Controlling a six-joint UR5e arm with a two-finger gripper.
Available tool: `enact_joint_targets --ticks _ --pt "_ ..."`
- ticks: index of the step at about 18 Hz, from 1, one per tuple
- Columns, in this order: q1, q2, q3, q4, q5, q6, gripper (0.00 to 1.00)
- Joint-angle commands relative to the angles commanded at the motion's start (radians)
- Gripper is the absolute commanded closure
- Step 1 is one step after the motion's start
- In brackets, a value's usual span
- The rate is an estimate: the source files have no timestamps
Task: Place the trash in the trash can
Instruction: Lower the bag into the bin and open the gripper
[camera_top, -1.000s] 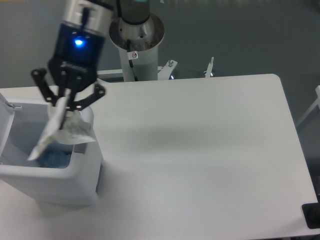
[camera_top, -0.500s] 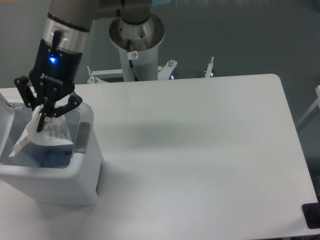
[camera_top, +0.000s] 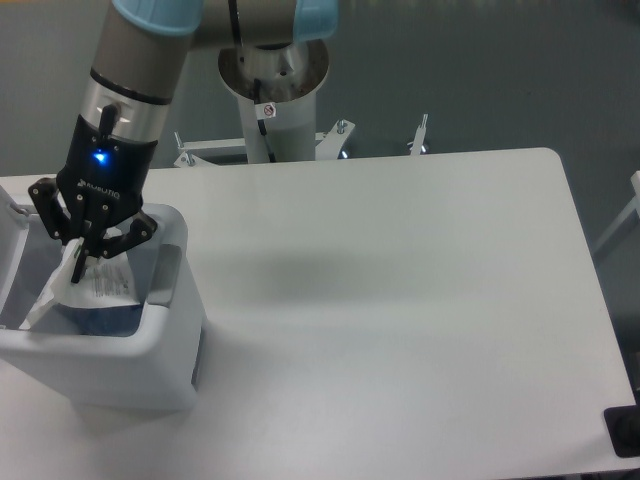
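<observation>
Scene: I hold the arm over the far-left end of the table (camera_top: 400, 300), the gripper (camera_top: 84, 255) lowered into the open mouth of the bin (camera_top: 150, 370).
Gripper: its fingers are pinched on the top edge of the bag (camera_top: 85, 283); nothing has been let go.
Bag: it hangs at a slant from the fingertips, long axis running down and to the left, the lower tip near the bin's left inner wall and the barcode sticker facing the camera.
Bottle: a bluish shape (camera_top: 100, 318) lies on the bin floor under the bag; I take it for the bottle, though its outline is too blurred to be sure.
Lid: it stands swung open at the bin's left edge (camera_top: 12, 225).
Key relation: the bag sits directly below the gripper and inside the rim on every side, so I judge a plain opening of the fingers should drop it in.
Risk: the limp plastic may cling to a finger pad as the jaws part.
Change: half a second ago the gripper stood a little higher; it has since sunk, and the bag reaches deeper. A second ago the bag draped over the right rim; now it clears it.
</observation>
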Motion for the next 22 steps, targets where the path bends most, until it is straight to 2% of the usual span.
enact_joint_targets --ticks 6,11,12,13,14,16,17,19,22 --pt "-0.012 0.012 -0.043 -0.002 0.021 0.009 0.97" --pt "-0.017 0.005 -0.045 -0.003 0.023 0.011 0.95" --pt "-0.017 0.005 -0.045 -0.005 0.023 0.011 0.85" --pt "-0.017 0.005 -0.046 -0.005 0.023 0.011 0.62" --pt "-0.017 0.005 -0.043 -0.005 0.023 0.011 0.52" --pt "-0.015 0.006 -0.043 -0.003 0.028 0.011 0.23" --pt "-0.015 0.008 -0.043 -0.003 0.046 0.011 0.02" --pt "-0.015 0.012 -0.04 -0.002 0.096 0.011 0.0" --pt "-0.014 0.017 -0.032 -0.005 0.101 0.011 0.0"
